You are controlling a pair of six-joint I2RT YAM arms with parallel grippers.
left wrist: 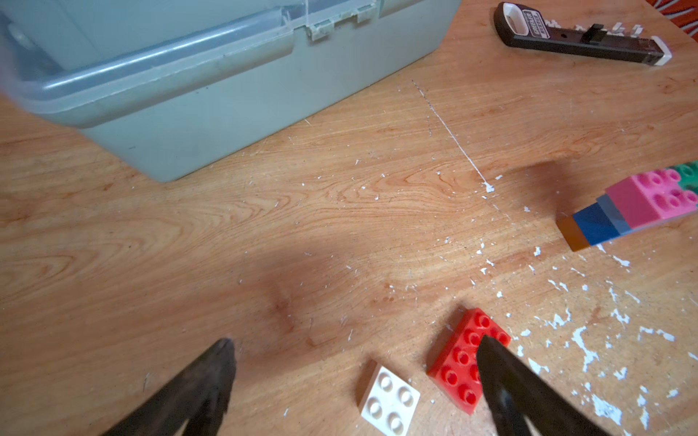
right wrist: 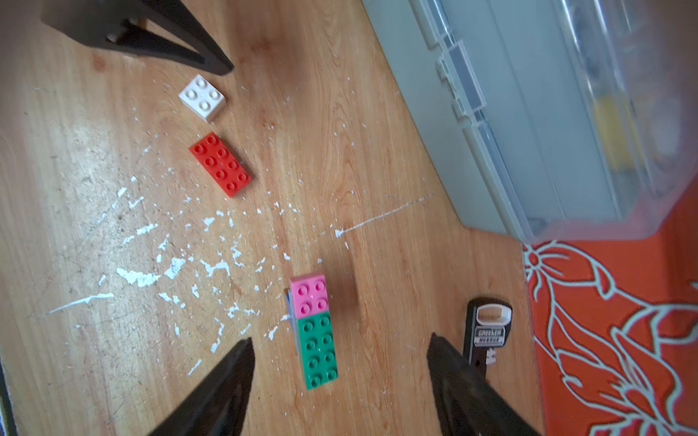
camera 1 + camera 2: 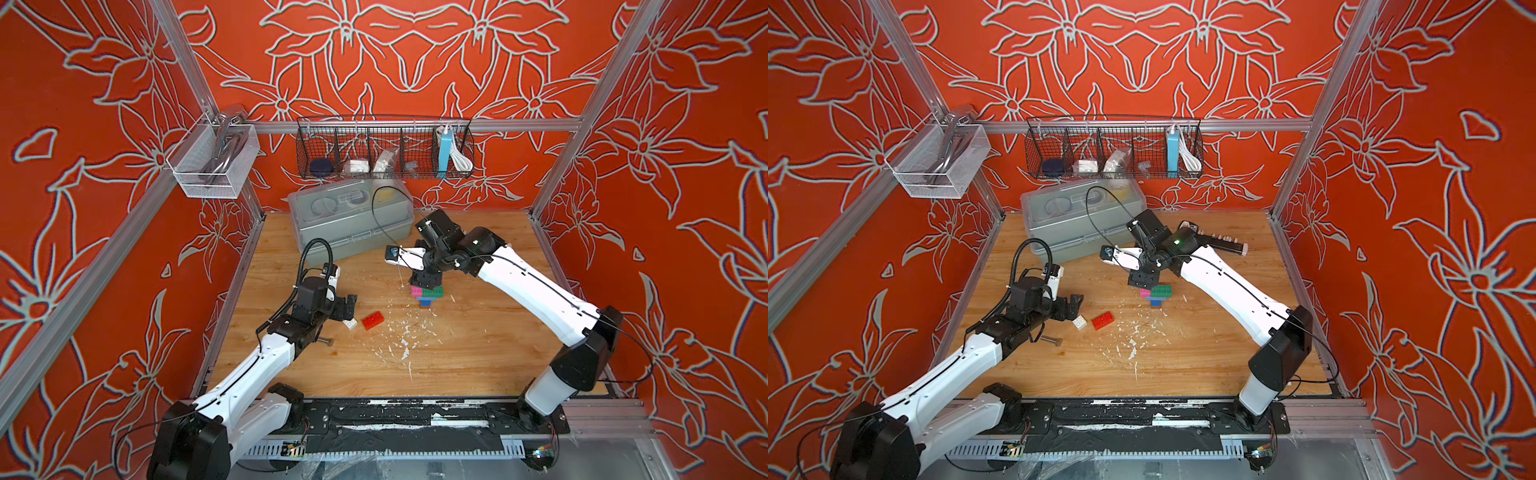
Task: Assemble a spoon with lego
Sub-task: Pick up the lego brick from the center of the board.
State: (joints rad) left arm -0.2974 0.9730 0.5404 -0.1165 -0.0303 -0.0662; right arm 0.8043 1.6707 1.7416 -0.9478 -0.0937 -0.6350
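both your grippers gape empty | half-built spoon of pink, green, blue plastic bricks [image 3: 427, 293] upright on wooden tabletop [image 3: 478, 353] under right gripper [image 2: 340, 339]: likely light, stiff, tippy, so pinch its flat sides | red oblong brick [image 1: 455, 360], white square brick [image 1: 389, 398] by left gripper [image 1: 357, 343]

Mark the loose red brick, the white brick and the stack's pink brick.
red 2x4 brick [image 2: 220, 164], right wrist view, middle of its studded top.
white 2x2 brick [image 2: 202, 96], right wrist view, middle of its studded top.
pink brick [image 2: 309, 295], right wrist view, centre between its four studs.
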